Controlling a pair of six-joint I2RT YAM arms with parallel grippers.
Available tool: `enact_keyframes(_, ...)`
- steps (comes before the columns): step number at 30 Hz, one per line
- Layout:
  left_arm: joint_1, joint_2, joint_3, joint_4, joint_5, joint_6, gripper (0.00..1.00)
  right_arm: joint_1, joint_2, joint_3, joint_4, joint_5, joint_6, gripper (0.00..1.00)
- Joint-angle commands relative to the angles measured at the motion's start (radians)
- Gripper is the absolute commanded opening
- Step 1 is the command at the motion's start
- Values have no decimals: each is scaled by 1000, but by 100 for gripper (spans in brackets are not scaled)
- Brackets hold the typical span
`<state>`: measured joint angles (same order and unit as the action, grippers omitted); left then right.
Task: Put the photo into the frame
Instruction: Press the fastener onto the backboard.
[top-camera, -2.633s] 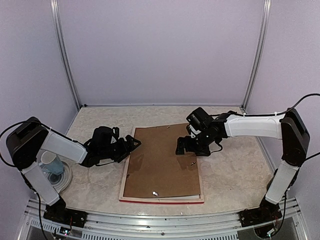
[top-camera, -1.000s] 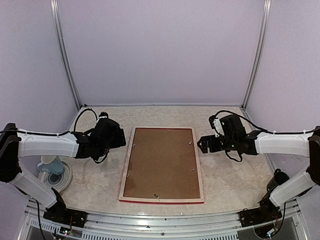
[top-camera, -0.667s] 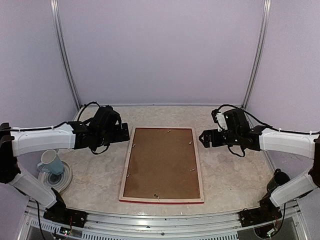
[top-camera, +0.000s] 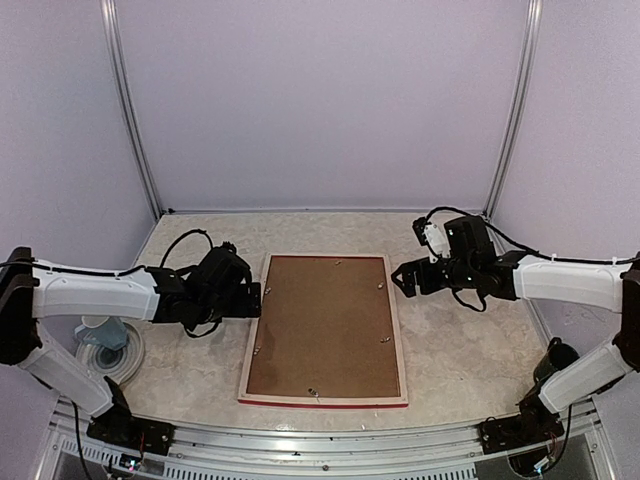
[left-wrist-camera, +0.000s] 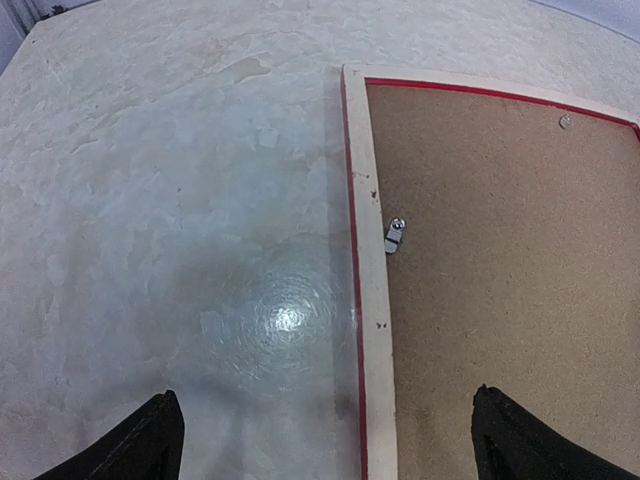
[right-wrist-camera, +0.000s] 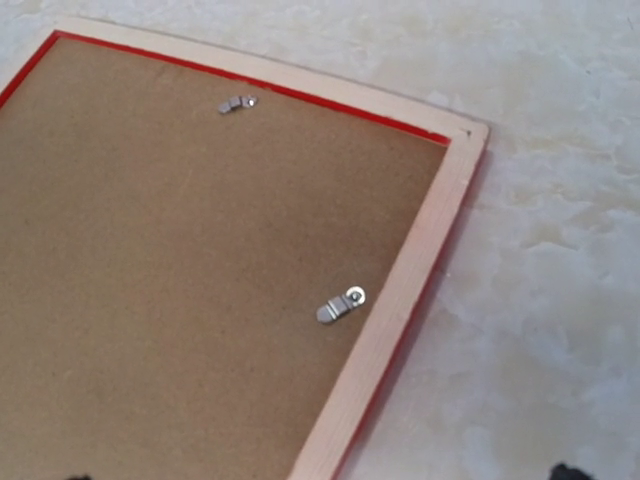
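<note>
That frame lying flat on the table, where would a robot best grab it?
Likely a long side rail of the frame, from outside at table level: it lies flat, back up, and the backing panel fills the inside, leaving only the outer edge free.

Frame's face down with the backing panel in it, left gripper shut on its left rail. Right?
Not shut: the left wrist view shows the left gripper open, fingers spread either side of the left rail of the frame. Rest holds: face down, backing panel in it.

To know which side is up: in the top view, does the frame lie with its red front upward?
No, the frame shows its pale wood back, with the brown backing panel facing up.
</note>
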<state>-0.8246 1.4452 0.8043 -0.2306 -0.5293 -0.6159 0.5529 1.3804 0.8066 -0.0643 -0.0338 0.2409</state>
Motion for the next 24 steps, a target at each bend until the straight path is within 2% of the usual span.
enact_keyframes(1, -58, -31, 23, -110, 1, -54, 99, -10, 0, -36, 38, -13, -11, 99)
enact_keyframes(10, -132, -51, 32, -270, 57, -57, 99, -4, -36, -181, 109, -106, 27, 99)
enact_keyframes(16, -149, -29, 20, -265, 167, -10, 98, 4, -28, -216, 133, -106, 30, 99)
enact_keyframes(24, -154, 19, 31, -265, 213, 36, 98, 27, 11, -287, 236, -155, 35, 84)
